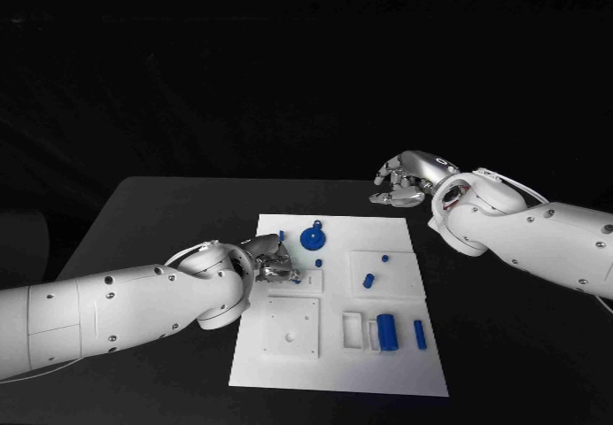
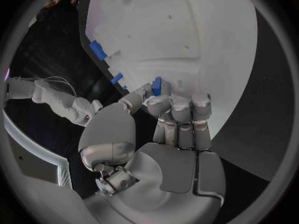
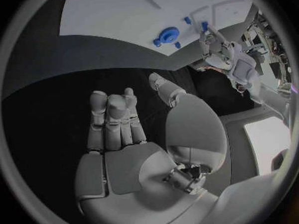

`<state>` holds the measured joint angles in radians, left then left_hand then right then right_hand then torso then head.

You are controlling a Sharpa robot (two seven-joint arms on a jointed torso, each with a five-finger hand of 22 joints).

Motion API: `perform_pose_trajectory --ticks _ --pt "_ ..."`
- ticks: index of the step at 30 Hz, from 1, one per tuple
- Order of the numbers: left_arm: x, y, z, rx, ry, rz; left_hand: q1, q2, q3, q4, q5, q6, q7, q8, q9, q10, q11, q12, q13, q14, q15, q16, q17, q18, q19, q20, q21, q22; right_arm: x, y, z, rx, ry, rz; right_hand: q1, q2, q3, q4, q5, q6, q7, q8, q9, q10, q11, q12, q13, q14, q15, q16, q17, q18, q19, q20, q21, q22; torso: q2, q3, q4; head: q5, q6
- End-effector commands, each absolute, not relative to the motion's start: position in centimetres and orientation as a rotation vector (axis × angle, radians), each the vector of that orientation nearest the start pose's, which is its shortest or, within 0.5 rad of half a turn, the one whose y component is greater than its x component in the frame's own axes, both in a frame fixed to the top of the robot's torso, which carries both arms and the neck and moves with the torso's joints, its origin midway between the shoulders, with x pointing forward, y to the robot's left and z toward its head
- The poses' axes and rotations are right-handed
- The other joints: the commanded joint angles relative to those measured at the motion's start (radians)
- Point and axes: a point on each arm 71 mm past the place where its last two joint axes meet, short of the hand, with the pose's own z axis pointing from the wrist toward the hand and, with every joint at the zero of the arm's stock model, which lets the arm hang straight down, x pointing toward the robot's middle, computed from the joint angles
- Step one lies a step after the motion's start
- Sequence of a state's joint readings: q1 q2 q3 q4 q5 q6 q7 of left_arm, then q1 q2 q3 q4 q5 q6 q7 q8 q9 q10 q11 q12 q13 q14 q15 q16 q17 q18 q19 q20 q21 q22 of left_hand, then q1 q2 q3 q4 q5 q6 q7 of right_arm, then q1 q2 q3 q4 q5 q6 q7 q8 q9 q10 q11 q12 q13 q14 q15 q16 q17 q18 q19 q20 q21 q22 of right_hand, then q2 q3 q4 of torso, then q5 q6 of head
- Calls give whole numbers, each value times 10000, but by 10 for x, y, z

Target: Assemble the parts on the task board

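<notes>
Left hand (image 1: pixel 266 259) over left side of task board (image 1: pixel 396 359), small blue part (image 2: pixel 157 86) pinched in fingertips. Right hand (image 1: pixel 404 184) off board, past far edge, fingers curled in, holding nothing. Blue wheel (image 1: pixel 314 238) sits close by. Risk: tiny part slips from thin pinch, or hand bumps wheel.

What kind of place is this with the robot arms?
Probably a robot test lab. A white task board with small blue parts, like the blue wheel, lies on a black table, and the left hand works there.
</notes>
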<state>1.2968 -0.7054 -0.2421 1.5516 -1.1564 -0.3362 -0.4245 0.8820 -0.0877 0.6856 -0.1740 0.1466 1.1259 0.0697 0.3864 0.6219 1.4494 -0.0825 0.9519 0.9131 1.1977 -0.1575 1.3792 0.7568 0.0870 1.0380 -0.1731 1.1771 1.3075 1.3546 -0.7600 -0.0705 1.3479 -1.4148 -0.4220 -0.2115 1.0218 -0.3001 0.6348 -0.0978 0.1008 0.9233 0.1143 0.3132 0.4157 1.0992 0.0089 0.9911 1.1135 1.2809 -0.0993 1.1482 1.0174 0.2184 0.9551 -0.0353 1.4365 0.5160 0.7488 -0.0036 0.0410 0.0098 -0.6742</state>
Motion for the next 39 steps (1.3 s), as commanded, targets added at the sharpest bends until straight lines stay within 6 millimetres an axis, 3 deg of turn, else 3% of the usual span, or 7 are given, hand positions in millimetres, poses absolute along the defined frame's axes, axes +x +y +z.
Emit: perform_pose_trajectory --ticks 1,13,17,19,23,33,39 --pt "468 146 -223 -1100 19785 -5470 112 -2 4 84 -350 1096 -827 29 1 -410 -412 52 -20 618 -668 70 -20 242 -83 -1003 50 127 542 -219 -120 -155 14932 4713 29 9 11 51 42 -18 77 56 15 34 -4 -13 -17 37 -15 -32 9 434 52 7 -41 14 2 -1 3 2 -2" --pt "467 145 -224 -902 20026 -5473 249 -217 -17 80 -592 1131 -835 79 3 -412 -417 79 -39 604 -667 102 -49 250 -110 -998 71 120 542 -219 -120 -160 14951 4711 15 8 4 66 52 -12 75 60 17 32 -5 -12 -22 37 -16 -37 11 434 52 7 -45 16 2 -3 0 0 -24" --pt "466 144 -224 -872 20067 -5512 262 -201 -36 126 -64 1145 -828 109 -2 -410 -410 103 -51 590 -653 138 -64 237 -136 -980 86 115 542 -219 -120 -167 14956 4719 13 8 2 70 59 -8 74 62 19 31 -6 -12 -24 36 -17 -39 12 434 51 7 -48 17 2 -3 1 9 -30" --pt "466 144 -225 -871 20092 -5512 202 -87 -61 122 686 1145 -822 127 -5 -416 -401 119 -58 575 -641 163 -74 227 -164 -968 102 119 542 -219 -120 -170 14956 4720 19 4 26 101 324 -2 68 66 23 25 -10 -10 -37 34 -22 -54 18 434 51 5 -61 22 -1 -4 0 7 -26" --pt "467 145 -225 -901 20114 -5500 113 125 -101 79 1045 1137 -818 141 -18 -425 -397 132 -78 554 -632 185 -96 221 -196 -960 119 117 542 -218 -120 -177 14957 4729 10 9 5 111 444 -1 69 68 27 21 -11 -4 -46 38 -23 -60 26 434 54 4 -65 31 -2 -1 -1 12 -19" --pt "467 145 -226 -952 20193 -5501 -224 598 -70 -50 1061 1131 -818 163 -41 -442 -398 160 -104 530 -627 228 -129 209 -265 -944 137 118 543 -218 -121 -180 14971 4724 19 11 -2 116 519 2 67 70 30 20 -12 3 -55 40 -24 -67 33 434 56 3 -70 39 2 -1 -2 10 -14" --pt "467 145 -226 -990 20256 -5525 -528 689 459 -90 663 1156 -824 186 -75 -446 -407 194 -129 526 -628 267 -161 208 -286 -940 142 105 543 -218 -121 -180 14989 4713 28 12 0 114 536 4 67 71 31 20 -13 5 -57 41 -25 -69 35 434 57 2 -72 41 2 0 -1 15 -16"
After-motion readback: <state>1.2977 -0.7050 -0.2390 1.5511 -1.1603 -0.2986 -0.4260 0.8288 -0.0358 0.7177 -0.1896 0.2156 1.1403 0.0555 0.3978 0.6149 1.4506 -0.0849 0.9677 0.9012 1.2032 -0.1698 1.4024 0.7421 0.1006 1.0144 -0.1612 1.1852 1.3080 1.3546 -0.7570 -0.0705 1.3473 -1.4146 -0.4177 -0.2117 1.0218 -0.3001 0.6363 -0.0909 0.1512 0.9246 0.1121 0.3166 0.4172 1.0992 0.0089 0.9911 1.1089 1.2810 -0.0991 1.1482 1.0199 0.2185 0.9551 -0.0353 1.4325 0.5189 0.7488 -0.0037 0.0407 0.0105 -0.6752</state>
